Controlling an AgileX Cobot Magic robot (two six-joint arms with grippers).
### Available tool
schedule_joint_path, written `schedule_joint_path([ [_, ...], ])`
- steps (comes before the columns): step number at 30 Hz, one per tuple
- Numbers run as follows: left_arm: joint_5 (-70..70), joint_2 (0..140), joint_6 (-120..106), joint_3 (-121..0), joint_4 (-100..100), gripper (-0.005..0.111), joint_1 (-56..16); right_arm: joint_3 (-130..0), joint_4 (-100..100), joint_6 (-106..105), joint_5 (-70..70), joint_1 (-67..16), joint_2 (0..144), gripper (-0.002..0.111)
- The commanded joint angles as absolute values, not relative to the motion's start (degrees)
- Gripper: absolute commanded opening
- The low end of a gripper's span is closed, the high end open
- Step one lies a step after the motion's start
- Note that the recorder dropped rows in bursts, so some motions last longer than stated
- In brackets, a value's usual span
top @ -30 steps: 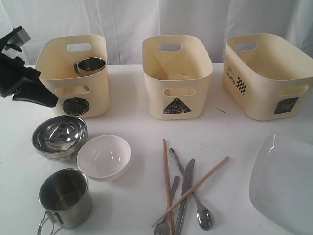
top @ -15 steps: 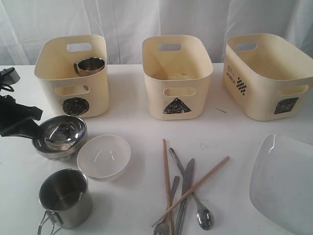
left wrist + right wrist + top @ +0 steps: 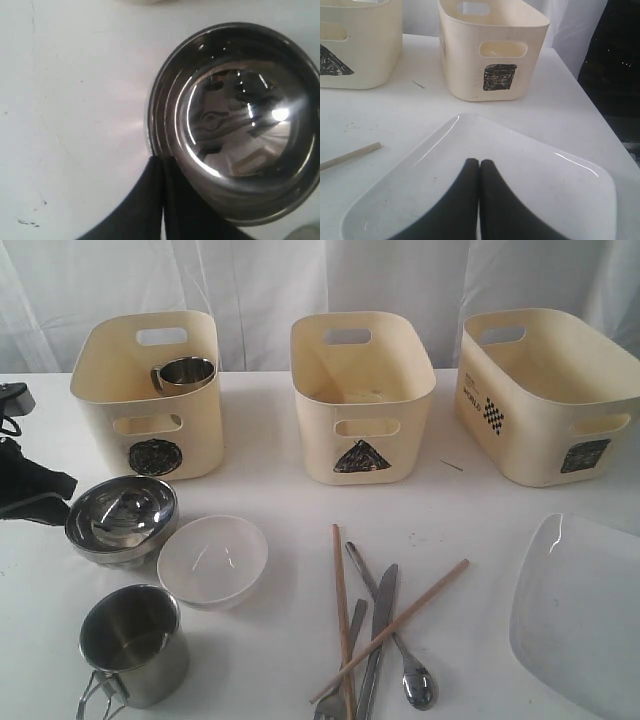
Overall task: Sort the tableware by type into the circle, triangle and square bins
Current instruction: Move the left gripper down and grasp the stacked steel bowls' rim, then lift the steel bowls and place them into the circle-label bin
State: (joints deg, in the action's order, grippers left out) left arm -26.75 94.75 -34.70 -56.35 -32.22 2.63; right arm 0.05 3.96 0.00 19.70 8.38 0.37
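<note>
Now the shiny steel bowl (image 3: 235,125) sits beside the clenched left claw (image 3: 162,160); right claw (image 3: 479,163) clenched.

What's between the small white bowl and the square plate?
Exterior view: the two chopsticks, knife, fork and spoon, overlapping on the table.

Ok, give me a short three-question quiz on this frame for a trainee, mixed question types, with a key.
1. True or false: a steel mug sits inside the circle bin.
2. In its wrist view, the right gripper's shut tips show in front of: A the square plate, B the spoon, C the small white bowl.
3. Fill in: the left gripper's shut tips lie beside the rim of the ____.
Key: 1 true; 2 A; 3 steel bowl.
</note>
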Motion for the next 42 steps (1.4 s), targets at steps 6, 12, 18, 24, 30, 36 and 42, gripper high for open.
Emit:
schedule_joint_path([
  [6,-30.30,94.26,-34.42,-56.00,-30.27,0.034,2.61,0.00,4.28,0.33,19.56,8.59,0.00,0.000],
  [12,-27.37,94.39,-33.13,-56.00,-32.45,0.089,2.61,0.00,4.28,0.33,19.56,8.59,0.00,0.000],
  [18,-19.95,94.52,-33.13,-56.00,-37.05,0.094,2.61,0.00,4.28,0.33,19.56,8.59,0.00,0.000],
  [24,-15.61,97.43,-33.13,-56.00,-41.70,0.094,2.61,0.00,4.28,0.33,19.56,8.59,0.00,0.000],
  [30,-20.59,103.11,-33.13,-56.00,-43.25,0.094,2.61,0.00,4.28,0.33,19.56,8.59,0.00,0.000],
  [36,-20.53,108.07,-32.94,-56.00,-44.82,0.081,2.61,0.00,4.28,0.33,19.56,8.59,0.00,0.000],
  [42,-21.68,107.71,-32.96,-56.11,-45.06,0.000,2.61,0.00,4.28,0.33,19.56,8.59,0.00,0.000],
])
